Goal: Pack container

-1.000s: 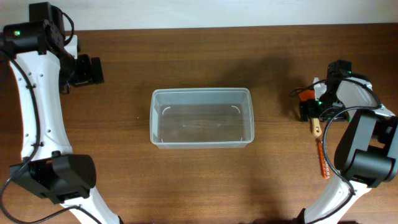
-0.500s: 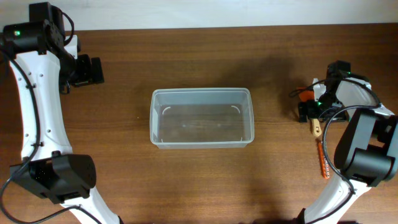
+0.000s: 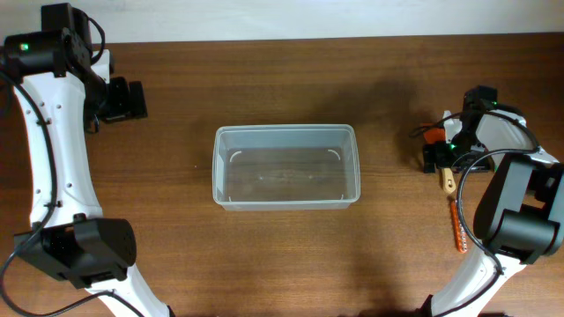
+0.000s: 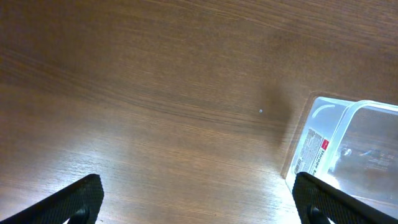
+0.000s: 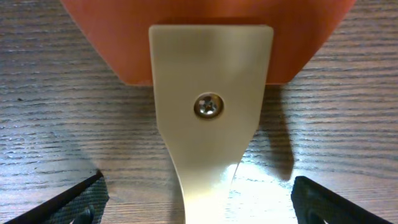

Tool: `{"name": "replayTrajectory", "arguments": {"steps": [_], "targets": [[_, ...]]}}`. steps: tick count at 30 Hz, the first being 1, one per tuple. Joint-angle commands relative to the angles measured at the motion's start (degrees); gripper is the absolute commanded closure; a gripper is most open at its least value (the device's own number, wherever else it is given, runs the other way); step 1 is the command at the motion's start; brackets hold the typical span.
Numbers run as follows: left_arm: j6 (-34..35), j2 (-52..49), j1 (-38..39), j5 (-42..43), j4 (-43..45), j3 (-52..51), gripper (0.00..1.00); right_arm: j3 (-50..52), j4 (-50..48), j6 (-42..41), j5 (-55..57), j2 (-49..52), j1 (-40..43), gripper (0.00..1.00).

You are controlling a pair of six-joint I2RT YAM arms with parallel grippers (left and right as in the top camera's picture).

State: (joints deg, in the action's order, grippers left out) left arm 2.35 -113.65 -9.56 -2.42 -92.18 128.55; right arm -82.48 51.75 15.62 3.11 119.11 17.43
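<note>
The container (image 3: 286,165), a clear plastic tub, stands empty at the table's middle; its labelled corner shows in the left wrist view (image 4: 348,146). My left gripper (image 3: 132,99) is open and empty over bare wood at the far left, its fingers (image 4: 74,199) wide apart. My right gripper (image 3: 436,157) is open at the right edge, low over a scraper with an orange blade (image 5: 205,31) and a cream handle (image 5: 209,106). The handle lies between the fingertips (image 5: 74,205), which do not touch it.
An orange ribbed tool (image 3: 458,227) lies on the wood just in front of the scraper, beside the right arm's base (image 3: 520,220). The scraper's cream handle end (image 3: 448,182) sticks out below the gripper. The table's back edge runs along the top.
</note>
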Motion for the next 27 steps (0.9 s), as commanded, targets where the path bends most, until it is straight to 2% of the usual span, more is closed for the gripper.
{"name": "replayTrajectory", "arguments": {"steps": [1,27], "targets": [[-0.70,0.24,-0.35,-0.42,-0.07,0.55,0.01,0.57,-0.61,0.17,0.13,2.19,-0.11,0.09],[-0.70,0.24,-0.35,-0.42,-0.07,0.55,0.01,0.57,0.02,-0.55,-1.20,2.19,-0.09,0.08]]}}
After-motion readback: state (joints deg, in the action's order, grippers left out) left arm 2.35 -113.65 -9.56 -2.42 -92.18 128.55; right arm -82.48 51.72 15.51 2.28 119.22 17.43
